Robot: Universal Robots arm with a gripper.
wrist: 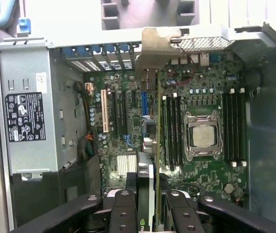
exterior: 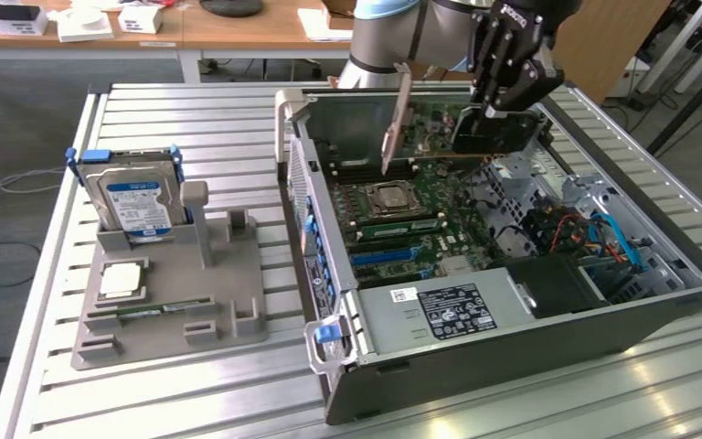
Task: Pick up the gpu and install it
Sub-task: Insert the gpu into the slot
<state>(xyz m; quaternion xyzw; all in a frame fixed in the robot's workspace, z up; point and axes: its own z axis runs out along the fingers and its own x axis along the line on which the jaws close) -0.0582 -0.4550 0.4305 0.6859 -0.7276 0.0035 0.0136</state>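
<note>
— Which step?
— Mid-install, by the look of it. Clamped in the claw (exterior: 500, 102): the gpu (exterior: 485, 135), up off the surface (exterior: 180, 393) and hanging over the open computer case (exterior: 643, 311), toward its back end. Not yet seated.
— Held how?
— On edge, gripped at the black cooler end, with the silver bracket (exterior: 394, 114) at the end nearest the case's rear wall. In the wrist view, seen edge-on as a thin line across the motherboard (wrist: 201, 160), pinched between the fingers (wrist: 123, 213).
— Calls for what?
— Most likely lining up the card's lower edge with one of the expansion slots (wrist: 104, 111) and the bracket with a rear opening, then a straight, even press. Exact slot beneath: impossible to tell.
— Arm pose?
— Arm (exterior: 388, 37) rooted beyond the case's far side, bent over it, wrist turned down, claw aimed almost squarely at the board.
</note>
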